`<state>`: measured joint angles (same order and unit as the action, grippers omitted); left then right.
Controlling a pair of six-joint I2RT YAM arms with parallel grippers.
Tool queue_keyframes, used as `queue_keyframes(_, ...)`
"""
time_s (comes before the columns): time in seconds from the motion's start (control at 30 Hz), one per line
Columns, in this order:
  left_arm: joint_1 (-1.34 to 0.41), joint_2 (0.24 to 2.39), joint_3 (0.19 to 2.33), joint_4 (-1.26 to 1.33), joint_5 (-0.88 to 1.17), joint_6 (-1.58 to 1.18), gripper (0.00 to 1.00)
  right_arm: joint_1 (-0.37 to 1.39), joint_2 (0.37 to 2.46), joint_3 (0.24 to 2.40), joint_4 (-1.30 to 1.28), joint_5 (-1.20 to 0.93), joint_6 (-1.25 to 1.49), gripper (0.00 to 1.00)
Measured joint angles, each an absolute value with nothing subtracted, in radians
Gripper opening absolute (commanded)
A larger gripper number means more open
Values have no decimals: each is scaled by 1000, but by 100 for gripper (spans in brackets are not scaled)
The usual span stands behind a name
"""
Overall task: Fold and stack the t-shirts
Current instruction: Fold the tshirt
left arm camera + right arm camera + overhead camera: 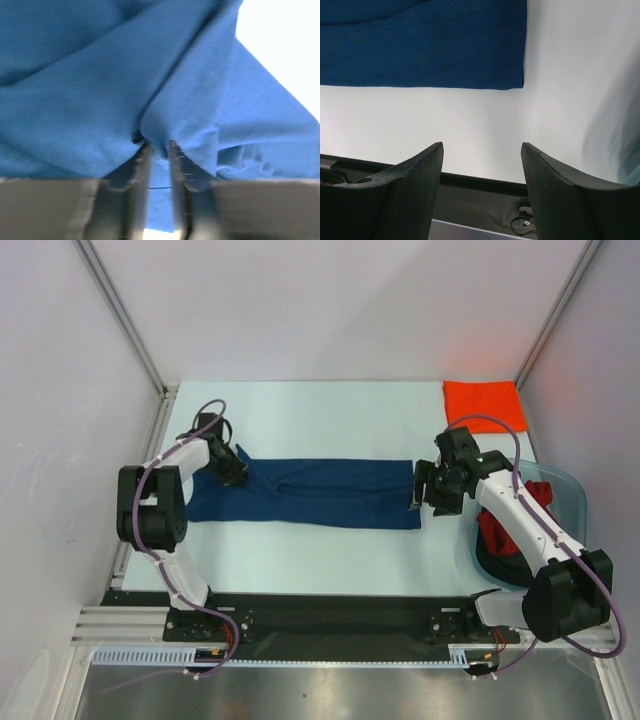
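Nearest you, the navy shirt (320,493) lies on the table (300,555) as a long band running left to right, folded so that you cannot pick out its collar or sleeves. At its left end your left gripper (159,150) is pinched tight on a raised fold of the cloth. That wrist view is filled with blue fabric, blurred at the edges, and the cloth bunches over the tips. Just off the shirt's right end your right gripper (482,150) hangs with its jaws spread wide and nothing held between them. Right of the navy shirt, the clear tub (570,480) holds a red shirt (541,494) and a dark one (498,565). Both are largely covered by the right arm, so you cannot tell how many lie there. Beyond the navy shirt's right end, at the far corner, the orange shirt (483,400) lies folded flat, well apart from it
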<state>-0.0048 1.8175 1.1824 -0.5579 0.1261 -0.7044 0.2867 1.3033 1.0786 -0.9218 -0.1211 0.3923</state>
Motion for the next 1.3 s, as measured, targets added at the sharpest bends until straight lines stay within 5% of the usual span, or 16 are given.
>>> queue_keyframes(0.1, -44, 1864, 1251, -584, 118, -687, 0, 287, 1303, 1077, -922, -123, 393, 70)
queue_keyframes(0.33, -212, 1903, 1409, -635, 54, -646, 4, 287, 1303, 1077, -921, -125, 398, 69)
queue_keyframes(0.43, -295, 1921, 1489, -647, 46, -639, 24, 287, 1303, 1077, -921, -125, 399, 69)
queue_keyframes(0.57, -376, 1938, 1559, -666, 35, -601, 73, 287, 1303, 1075, -916, -125, 399, 70)
queue_keyframes(0.73, -357, 1884, 1545, -727, -35, -546, 86, 287, 1337, 1072, -885, -144, 392, 75)
queue_keyframes(1.1, 57, 1452, 1208, -755, -112, -407, 75, 455, 1805, 1448, -791, -241, 370, 75)
queue_keyframes(1.3, 120, 1429, 1057, -746, -71, -380, 57, 544, 2000, 1681, -781, -296, 380, 57)
